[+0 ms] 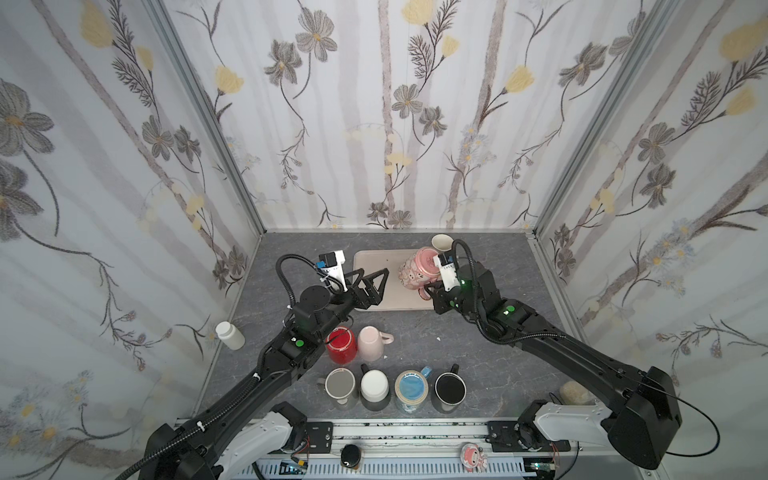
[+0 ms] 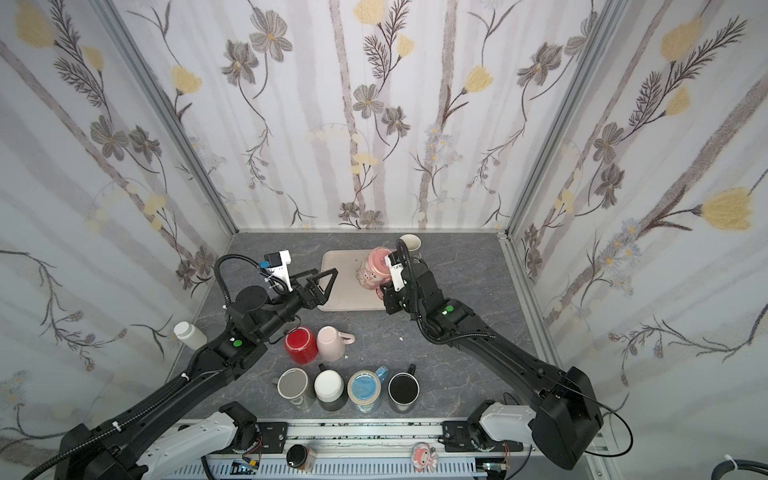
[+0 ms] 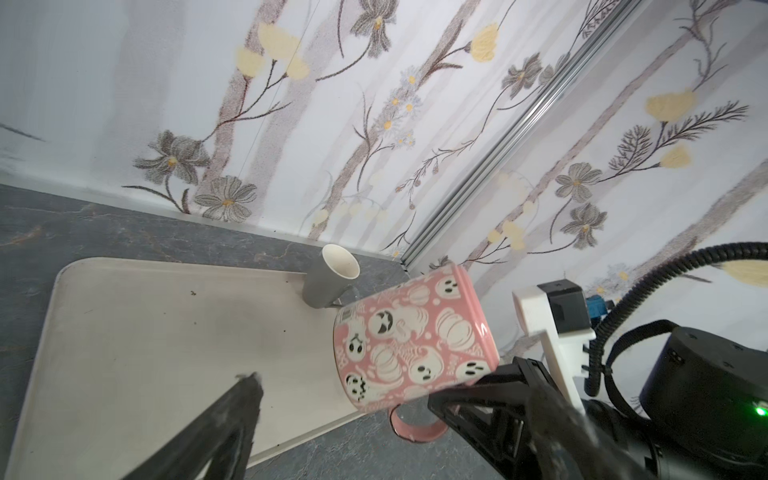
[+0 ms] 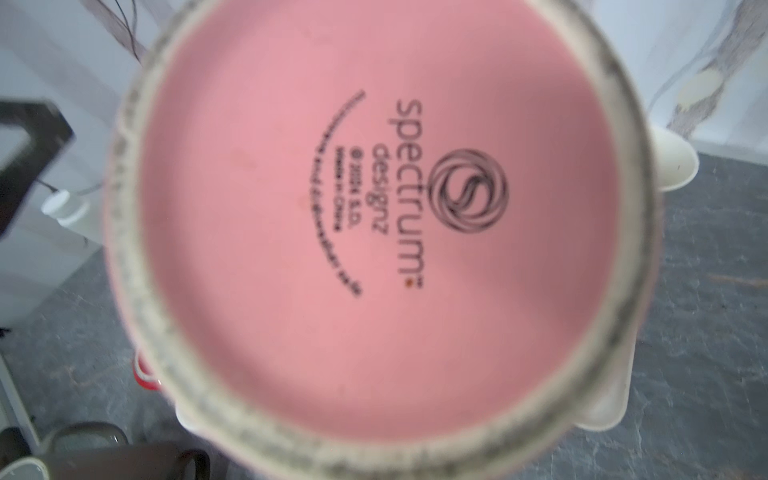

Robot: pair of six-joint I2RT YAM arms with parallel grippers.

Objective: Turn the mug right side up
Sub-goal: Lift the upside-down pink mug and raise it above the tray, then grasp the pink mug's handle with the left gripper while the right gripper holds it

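Floral wallpaper walls enclose a grey marbled tabletop (image 1: 415, 324) with a beige tray (image 1: 374, 266) toward the back. The pink ghost-and-pumpkin mug (image 3: 411, 345) hangs tilted over the tray's edge, directly ahead of the right jaws and across the tray from the left jaws. Its stamped base (image 4: 374, 232) faces up toward the right wrist and its mouth points downward, so the turn seems barely begun. The right jaws are almost pressed together, pinching the mug's handle (image 3: 415, 434). The left jaws are spread fully wide and hold nothing, beside the tray's opposite edge. To finish well, the wrist should probably roll slowly with a firm pinch, stay clear of the grey cup (image 3: 332, 274) just beyond the mug, and set the base flat before letting go.
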